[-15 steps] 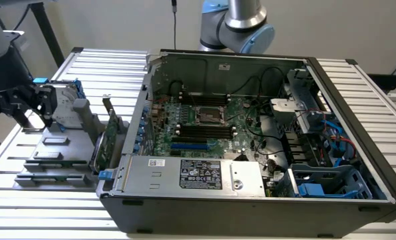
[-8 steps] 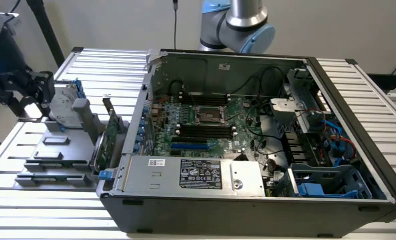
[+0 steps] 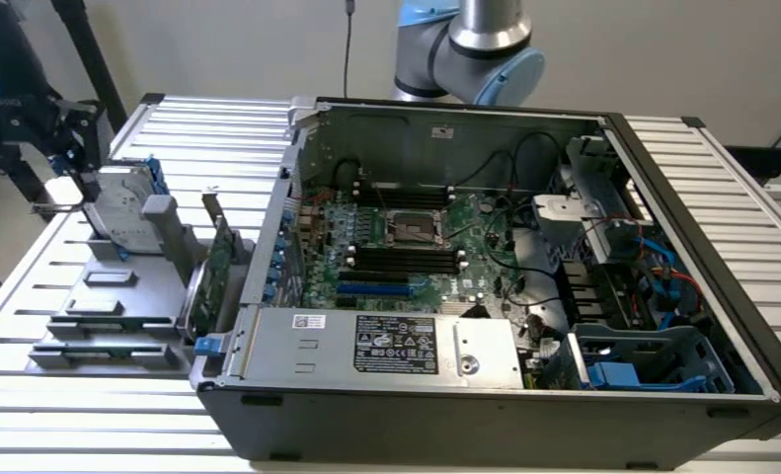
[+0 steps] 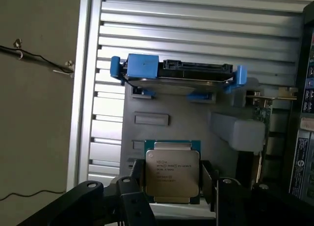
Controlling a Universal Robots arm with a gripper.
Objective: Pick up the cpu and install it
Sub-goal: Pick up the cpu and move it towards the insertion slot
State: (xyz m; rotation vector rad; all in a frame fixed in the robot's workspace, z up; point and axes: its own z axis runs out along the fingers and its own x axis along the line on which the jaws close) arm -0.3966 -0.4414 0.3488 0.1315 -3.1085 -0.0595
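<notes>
- Wrist view: the gripper [image 4: 171, 183] holds the cpu [image 4: 171, 174] between its two black fingers [image 4: 137, 187], one on each of two opposite edges.
- The jaws are at a wide setting, closed to the width of the chip.
- The cpu shows its dull silver lid with small printed text towards the camera. A thin greenish rim is visible along one edge.
- Beyond the cpu lies the gray fixture [image 4: 147, 101]. The hard drive [image 4: 176, 74] with blue clips stands in it, close to the chip.
- A green expansion card [image 4: 265, 113] stands at the side of the fixture that is nearer to the computer case [image 4: 306, 138].
- In the exterior view, the gripper [image 3: 61, 184] is at the far left, over the far left corner of the gray fixture [image 3: 114, 296]. The cpu [image 3: 63, 191] appears there as a small pale square, just beside the upright hard drive [image 3: 117, 202].
- The cpu is raised, about level with the upper part of the hard drive, and it does not rest on the fixture.
- The computer case [image 3: 496, 415] lies open on the slatted table [image 3: 87, 425], to the exterior view's right of the fixture.
- Inside it, the green motherboard [image 3: 404, 262] carries the dark square socket [image 3: 413, 229], well apart from the cpu.
- The power supply [image 3: 377, 346] fills the near side of the case.
- The robot arm [image 3: 476, 39] rises behind the case.
</notes>
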